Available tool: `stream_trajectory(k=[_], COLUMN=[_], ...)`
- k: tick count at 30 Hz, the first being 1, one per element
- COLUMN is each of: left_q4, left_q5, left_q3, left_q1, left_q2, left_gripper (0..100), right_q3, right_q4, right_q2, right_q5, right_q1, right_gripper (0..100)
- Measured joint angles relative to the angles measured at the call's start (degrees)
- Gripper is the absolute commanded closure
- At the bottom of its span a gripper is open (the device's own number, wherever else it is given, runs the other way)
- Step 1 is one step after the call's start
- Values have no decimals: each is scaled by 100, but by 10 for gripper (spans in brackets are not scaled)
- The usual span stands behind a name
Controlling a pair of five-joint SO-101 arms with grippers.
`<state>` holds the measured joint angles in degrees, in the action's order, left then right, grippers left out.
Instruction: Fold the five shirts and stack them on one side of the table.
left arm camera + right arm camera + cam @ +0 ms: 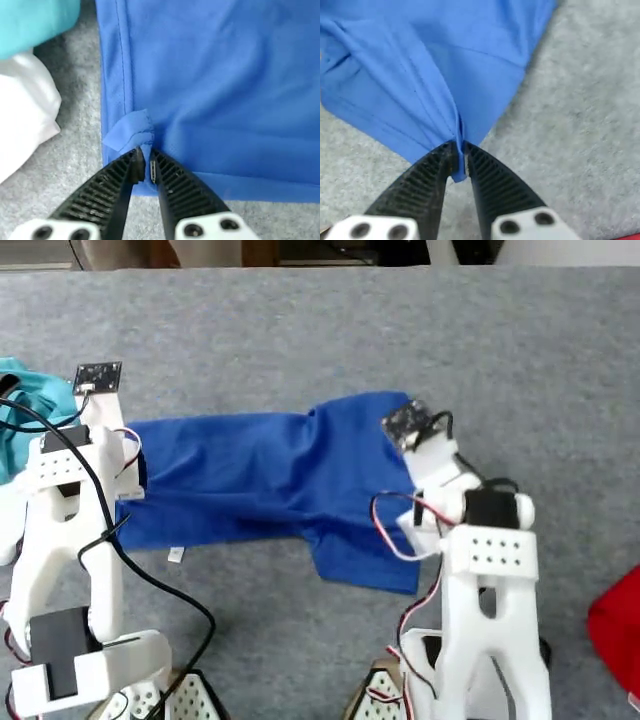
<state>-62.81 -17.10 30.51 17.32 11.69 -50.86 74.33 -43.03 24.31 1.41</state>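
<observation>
A blue shirt [270,480] lies spread across the middle of the grey table, sleeves toward the right. My left gripper [145,167] is shut on the hem of the blue shirt [215,90] at the shirt's left end; in the high view it sits at the left gripper [125,475]. My right gripper [459,156] is shut on a pinched fold of the blue shirt [435,65] near its right side, seen from above at the right gripper [420,455]. A teal shirt [25,405] and a white shirt [8,520] lie at the far left. A red shirt [618,625] is at the right edge.
The grey felt table [400,330] is bare behind the blue shirt. In the left wrist view, the teal shirt [35,20] and white shirt [22,110] lie close beside the blue hem. Arm cables run down the left arm.
</observation>
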Motion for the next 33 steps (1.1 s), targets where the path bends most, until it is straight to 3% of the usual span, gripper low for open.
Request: stream_trajectory(k=[6, 20, 26, 33], left_q4=[343, 123, 79, -273], left_q5=[0, -281, -299, -299], left_q3=[62, 475, 475, 475], left_q1=[0, 0, 0, 70], left_q2=[0, 0, 0, 18], left_gripper=[981, 977, 811, 767], right_q3=[-791, -1213, -1213, -1125], right_q4=[-387, -484, -484, -202], right_q2=[-413, -457, -457, -624], right_q5=[0, 167, 167, 202], right_q1=[-413, -193, -193, -193], right_gripper=[995, 987, 842, 836])
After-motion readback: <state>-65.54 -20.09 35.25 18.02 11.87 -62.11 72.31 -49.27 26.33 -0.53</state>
